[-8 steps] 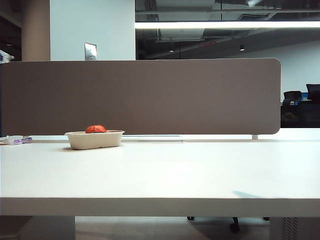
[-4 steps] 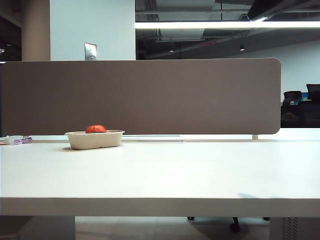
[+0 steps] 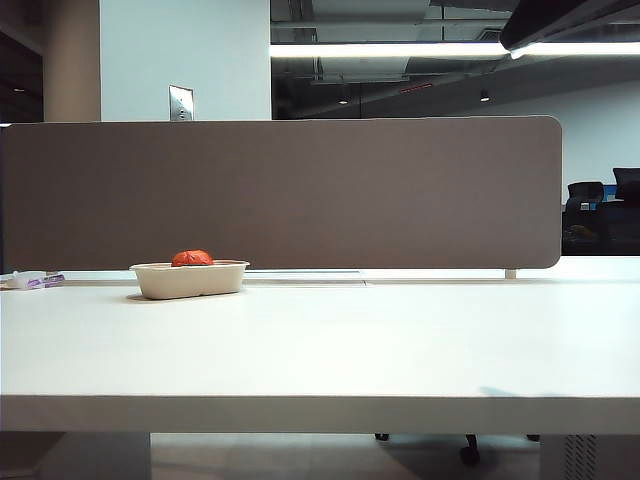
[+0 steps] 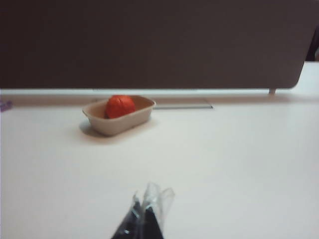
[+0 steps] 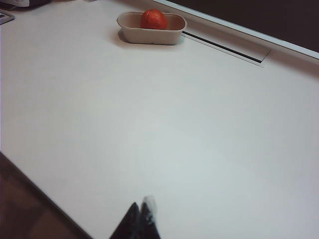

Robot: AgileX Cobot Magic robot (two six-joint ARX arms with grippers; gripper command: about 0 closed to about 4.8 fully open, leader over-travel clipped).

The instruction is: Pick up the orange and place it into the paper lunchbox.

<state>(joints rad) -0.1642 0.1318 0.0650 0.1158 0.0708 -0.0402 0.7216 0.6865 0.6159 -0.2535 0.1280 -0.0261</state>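
The orange lies inside the paper lunchbox, a beige oblong tray on the far left part of the white table. Both wrist views show them too: the orange in the lunchbox, and the orange in the lunchbox. My left gripper is shut and empty, well back from the tray over bare table. My right gripper is also shut and empty, far from the tray near the table's front edge. Only the right gripper's fingers show in the exterior view.
A grey divider panel runs along the table's back edge. A small white and purple item lies at the far left. A dark arm part hangs in the top right corner. A cable slot lies behind the tray.
A pale object at the exterior view's left edge has gone out of view. A dark arm part has come into the top right corner. The orange and lunchbox have not moved.
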